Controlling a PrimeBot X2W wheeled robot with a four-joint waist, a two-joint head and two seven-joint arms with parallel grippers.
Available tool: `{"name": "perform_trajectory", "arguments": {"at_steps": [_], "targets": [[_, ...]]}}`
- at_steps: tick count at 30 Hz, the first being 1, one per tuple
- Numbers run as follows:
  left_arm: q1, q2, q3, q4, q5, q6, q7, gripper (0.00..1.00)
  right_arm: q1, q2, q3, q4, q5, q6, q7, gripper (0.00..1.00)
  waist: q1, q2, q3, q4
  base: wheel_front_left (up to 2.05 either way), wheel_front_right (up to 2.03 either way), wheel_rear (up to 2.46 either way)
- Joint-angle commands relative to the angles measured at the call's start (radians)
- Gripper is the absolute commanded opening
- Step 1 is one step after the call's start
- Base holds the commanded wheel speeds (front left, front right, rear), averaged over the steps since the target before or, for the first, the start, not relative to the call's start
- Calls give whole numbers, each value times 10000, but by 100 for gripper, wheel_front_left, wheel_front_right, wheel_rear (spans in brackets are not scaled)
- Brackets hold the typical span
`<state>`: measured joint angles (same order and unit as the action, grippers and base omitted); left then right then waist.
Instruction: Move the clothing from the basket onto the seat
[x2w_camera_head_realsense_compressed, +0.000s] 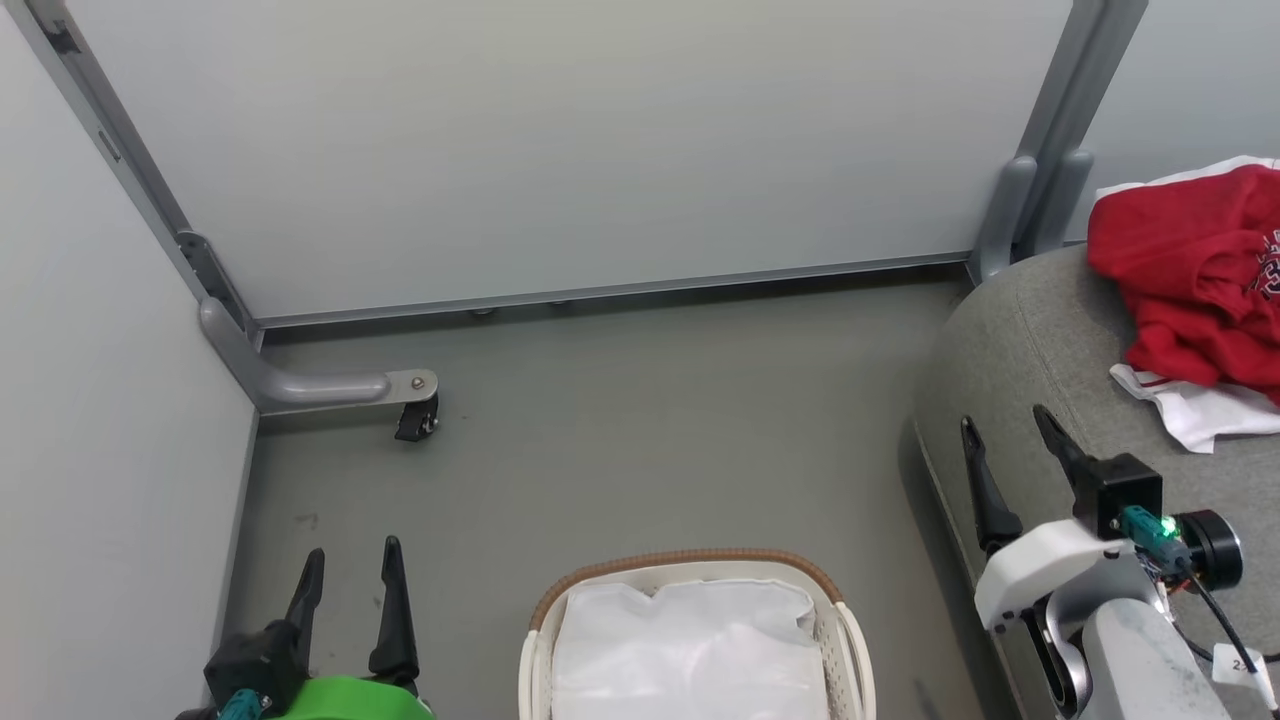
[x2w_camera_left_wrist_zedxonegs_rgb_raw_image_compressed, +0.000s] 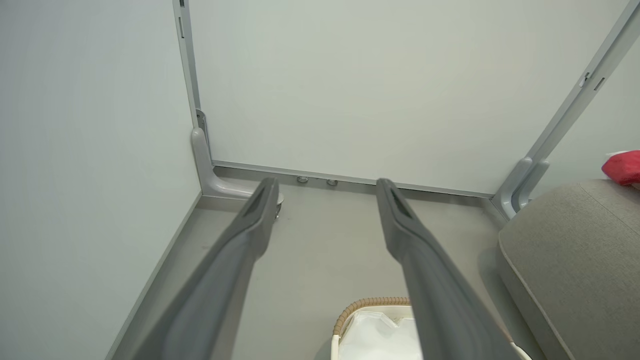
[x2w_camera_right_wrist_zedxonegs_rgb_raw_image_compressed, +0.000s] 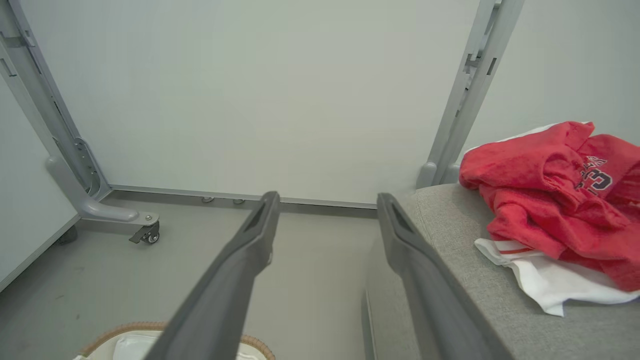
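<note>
Red-and-white jersey clothing (x2w_camera_head_realsense_compressed: 1195, 270) lay in a crumpled heap on the grey sofa (x2w_camera_head_realsense_compressed: 1040, 340), at the right edge of the head view. The red garment on top carried navy-and-white lettering, and a white piece with thin red stripes spread out beneath it. The laundry basket (x2w_camera_head_realsense_compressed: 690, 560) stood on the floor (x2w_camera_head_realsense_compressed: 640, 430) just left of the sofa's rounded end, low in the middle of the head view. Inside its brown woven-look rim lay the plain white liner (x2w_camera_head_realsense_compressed: 690, 640), slightly rumpled.

The left end effector (x2w_camera_head_realsense_compressed: 352, 550) hung at the lower left, beside the basket and apart from it, its two dark fingers spread wide over bare floor. The right end effector (x2w_camera_head_realsense_compressed: 1003, 418) hung at the lower right in front of the sofa's end, its fingers likewise spread wide and gripping nothing. In the right wrist view the clothing sat off to the right of those fingers, well apart from their tips.

Pale partition panels (x2w_camera_head_realsense_compressed: 560, 150) in grey metal frames closed off the space behind, and one frame foot ended in a small caster (x2w_camera_head_realsense_compressed: 415, 418) on the floor at the left.
</note>
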<state>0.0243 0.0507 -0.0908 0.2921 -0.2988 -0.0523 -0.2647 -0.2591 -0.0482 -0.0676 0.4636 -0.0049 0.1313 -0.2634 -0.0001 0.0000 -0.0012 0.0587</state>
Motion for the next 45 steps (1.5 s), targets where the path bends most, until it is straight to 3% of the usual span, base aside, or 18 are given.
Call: {"name": "perform_trajectory", "arguments": {"at_steps": [1, 17, 45], "targets": [[175, 2, 46, -34, -78, 62, 8, 100, 269, -43, 48, -107, -9, -11, -21, 100, 1, 0, -151, 56, 0, 0, 0], [541, 3, 15, -28, -387, 150, 8, 100, 1435, -45, 741, -872, 839, -13, -21, 100, 1, 0, -351, -79, 0, 0, 0], [365, 3, -14, 42, -447, 24, 8, 100, 1325, -42, 1001, -715, 1119, -11, -21, 100, 1, 0, -297, -169, 0, 0, 0]]}}
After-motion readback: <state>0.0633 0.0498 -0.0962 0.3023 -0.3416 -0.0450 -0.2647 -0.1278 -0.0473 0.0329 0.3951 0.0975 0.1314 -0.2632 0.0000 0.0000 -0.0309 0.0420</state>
